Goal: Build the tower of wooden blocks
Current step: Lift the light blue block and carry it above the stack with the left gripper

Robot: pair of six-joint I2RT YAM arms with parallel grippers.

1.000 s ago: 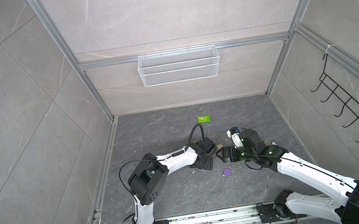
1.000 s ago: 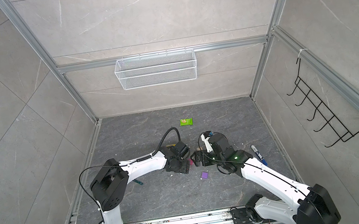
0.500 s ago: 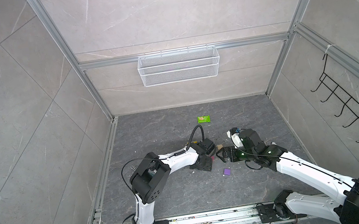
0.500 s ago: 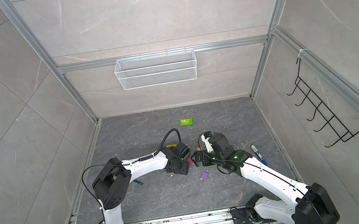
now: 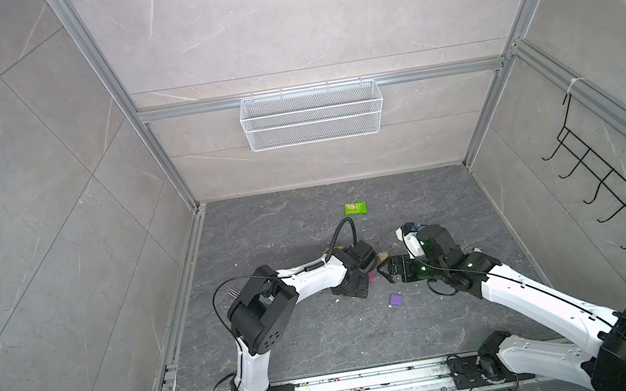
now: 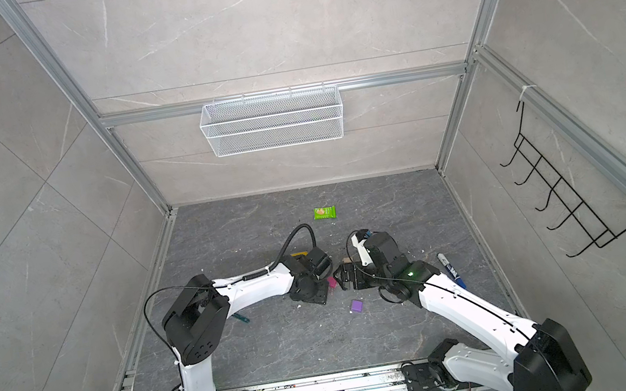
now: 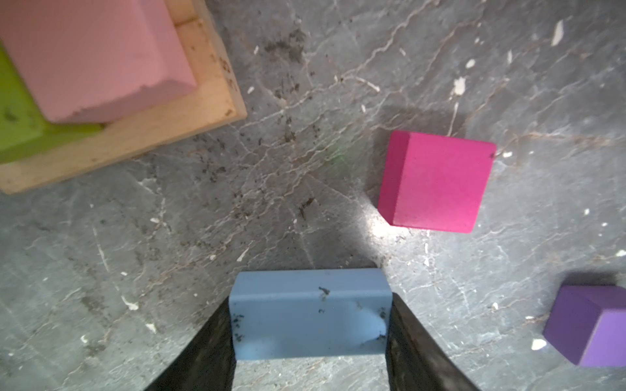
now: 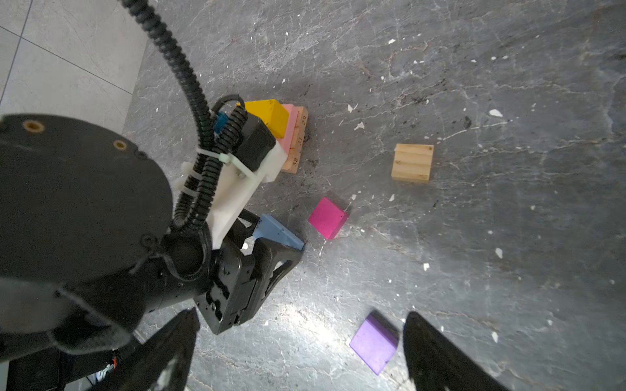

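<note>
Grey stone floor [image 5: 302, 332] with pale veins carries everything; low over it the black left gripper [image 7: 310, 304] has its two fingers pressed on the opposite ends of a light blue wooden bar [image 7: 308, 325], and the black right gripper [image 8: 301, 318] hovers with its fingers wide apart, holding nothing. Near the left gripper stands the tower [image 8: 294, 145]: flat tan wooden bars [image 7: 152, 135] at the bottom, a lime block [image 7: 17, 118] and a pink block [image 7: 95, 57] over them, and a yellow block [image 8: 267, 115] on top. Three cubes lie loose and apart on the floor: a plain tan wooden cube [image 8: 412, 162], a magenta cube [image 7: 437, 182] near the blue bar, and a purple cube [image 8: 372, 342] just beside one right finger.
</note>
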